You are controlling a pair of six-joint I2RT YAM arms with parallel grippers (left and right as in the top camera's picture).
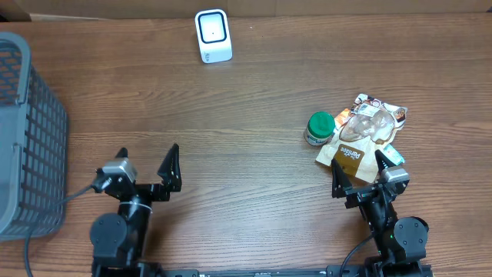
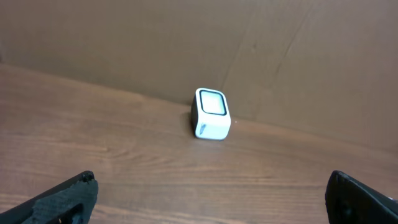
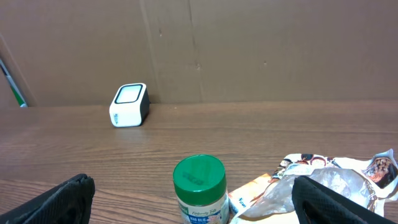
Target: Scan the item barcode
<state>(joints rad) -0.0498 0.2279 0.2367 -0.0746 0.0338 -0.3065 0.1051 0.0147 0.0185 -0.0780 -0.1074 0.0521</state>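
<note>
Both my grippers are spread wide and hold nothing. The left gripper (image 1: pixel 147 160) hangs high over bare wood on its side of the table (image 1: pixel 254 100). The right gripper (image 1: pixel 358 171) stands over the near edge of the heap of goods, and its fingers touch nothing. The things to scan all lie together there. A small jar (image 1: pixel 319 128) with a green lid stands upright just beside a flat brown pouch (image 1: pixel 347 154), and a clear window is part of this pouch. The scanner (image 1: pixel 213 35) stands well apart from them at the far edge, with its window turned toward me. I see several dangers from here. If I close on the pouch, the packet partly under it may shift with it, or the moving pouch will push the jar so that it falls and rolls away. The pouch lies flat on the wood, so my fingers may slide over the smooth foil and catch only a corner, and then it can slip out during the long way to the scanner. I do not see a barcode on any item in these views. It may be underneath, so I could show the wrong face to the window and get no reading. Wrinkled foil can also bend the code. The scanner looks light, and if I come too near I could knock it over. The basket (image 1: pixel 23 138) is far on the left, outside this danger.
</note>
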